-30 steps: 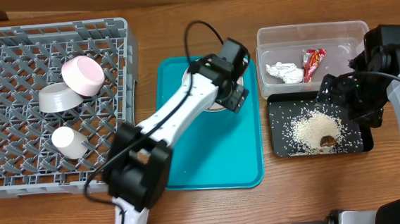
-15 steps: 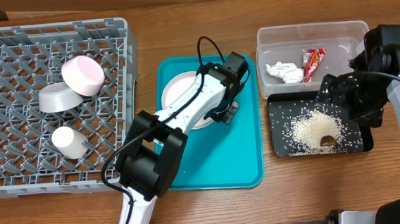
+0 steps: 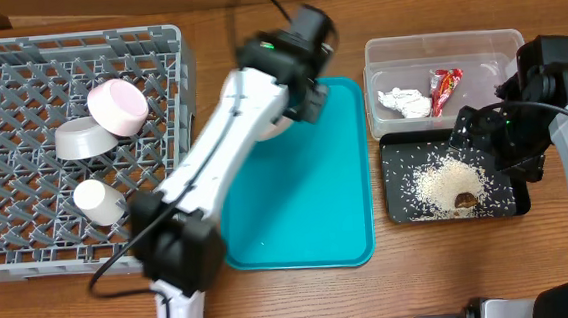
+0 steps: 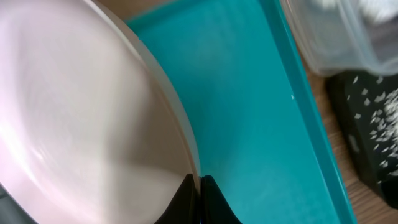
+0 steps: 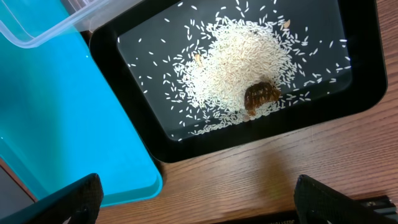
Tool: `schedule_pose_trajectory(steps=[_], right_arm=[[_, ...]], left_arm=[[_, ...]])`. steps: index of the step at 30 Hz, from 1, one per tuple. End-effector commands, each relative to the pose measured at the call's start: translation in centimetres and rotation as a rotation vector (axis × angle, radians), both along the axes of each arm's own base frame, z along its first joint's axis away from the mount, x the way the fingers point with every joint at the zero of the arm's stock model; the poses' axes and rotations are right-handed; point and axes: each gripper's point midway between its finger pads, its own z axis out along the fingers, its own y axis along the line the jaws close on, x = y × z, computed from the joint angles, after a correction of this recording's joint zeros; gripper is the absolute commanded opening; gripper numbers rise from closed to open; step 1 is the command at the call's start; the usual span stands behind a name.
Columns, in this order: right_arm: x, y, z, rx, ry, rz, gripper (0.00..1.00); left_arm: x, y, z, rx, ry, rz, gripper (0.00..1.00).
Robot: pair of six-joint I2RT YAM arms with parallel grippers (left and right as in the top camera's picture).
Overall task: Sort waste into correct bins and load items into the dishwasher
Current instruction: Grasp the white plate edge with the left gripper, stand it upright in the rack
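Note:
In the left wrist view my left gripper (image 4: 199, 186) is shut on the rim of the large white plate (image 4: 81, 112), which hangs tilted over the teal tray (image 4: 249, 93). From overhead the left arm covers most of the plate. The grey dish rack (image 3: 9, 238) holds a pink-sided bowl (image 3: 118, 105), a grey metal bowl (image 3: 80, 139) and a white cup (image 3: 96, 200). The clear tub (image 3: 444, 46) contains a red-and-white wrapper (image 3: 445, 90) and a white napkin (image 3: 403, 101). Rice (image 5: 242, 62) and a brown lump (image 5: 261, 95) lie in the black tray (image 5: 143, 37). My right gripper (image 5: 199, 205) stands open and empty over that tray.
The teal tray (image 3: 307, 197) lies between the rack and the two bins. The left arm (image 3: 214, 164) stretches diagonally across the tray's left side. Bare wooden table (image 5: 280, 168) shows in front of the black tray.
My left gripper has closed on the plate's rim and carried it up off the teal tray toward the back. The left arm has swung leftward. The right arm has stayed put.

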Motion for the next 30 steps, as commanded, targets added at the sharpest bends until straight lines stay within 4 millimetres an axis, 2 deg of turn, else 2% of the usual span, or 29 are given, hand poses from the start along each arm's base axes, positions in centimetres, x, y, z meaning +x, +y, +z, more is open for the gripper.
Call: schedule_pose_trajectory(steps=[1,4,7,8,10,11,16,17,18,19,20,21,22,23,26,28,30], right_arm=[[0.4,-0.2,1.1,-0.013,-0.043,-0.004,1.0],[0.3,-0.2,1.1,-0.013,-0.043,-0.004,1.0],[0.3,-0.2,1.1,-0.012,-0.042,-0.004,1.0],[0.3,-0.2,1.1,-0.013,-0.043,-0.004,1.0],[0.3,-0.2,1.1,-0.013,-0.043,-0.004,1.0],[0.3,-0.2,1.1,-0.013,-0.043,-0.004,1.0],[0.3,-0.2,1.1,-0.012,-0.042,-0.004,1.0],[0.3,-0.2,1.1,-0.012,-0.042,-0.004,1.0],[0.4,-0.2,1.1,-0.013,-0.043,-0.004,1.0],[0.4,-0.2,1.1,-0.013,-0.044,-0.004,1.0],[0.5,-0.2,1.1,-0.013,-0.048,-0.003,1.0],[0.7,-0.1,1.2,-0.002,-0.06,-0.001,1.0],[1.4,1.0,1.5,0.045,-0.098,0.051,1.0],[2.5,2.3,1.9,0.097,-0.158,0.115,1.0],[5.5,4.1,2.7,0.084,-0.294,0.19,1.0],[8.0,5.6,3.7,0.048,-0.411,0.249,1.0],[10.3,6.7,4.7,-0.012,-0.517,0.29,1.0]], left_arm=[[0.9,4.8,7.5,-0.242,-0.078,0.047,0.04],[1.7,8.4,9.1,-0.447,-0.055,0.015,0.04],[2.6,12.8,9.4,-0.646,-0.033,0.024,0.04],[2.9,14.6,9.0,-0.736,-0.022,0.027,0.04],[3.2,16.0,8.2,-0.799,0.0,0.038,0.04],[3.4,17.4,6.9,-0.82,0.033,0.079,0.04],[3.9,20.0,3.0,-0.899,0.131,0.149,0.07],[3.9,20.7,2.5,-0.904,0.144,0.173,0.32],[3.6,21.7,2.4,-0.898,0.153,0.206,0.73],[3.3,22.4,2.5,-0.887,0.155,0.228,0.95],[3.1,23.3,2.6,-0.866,0.151,0.255,1.0],[2.7,24.2,2.9,-0.83,0.141,0.278,1.0],[2.1,25.0,3.4,-0.754,0.121,0.29,1.0],[1.6,25.7,3.9,-0.674,0.105,0.322,1.0],[1.0,27.2,5.0,-0.497,0.071,0.448,1.0],[-0.3,29.0,5.5,-0.239,0.048,0.612,1.0],[-1.3,28.6,5.9,-0.118,0.051,0.651,1.0]])
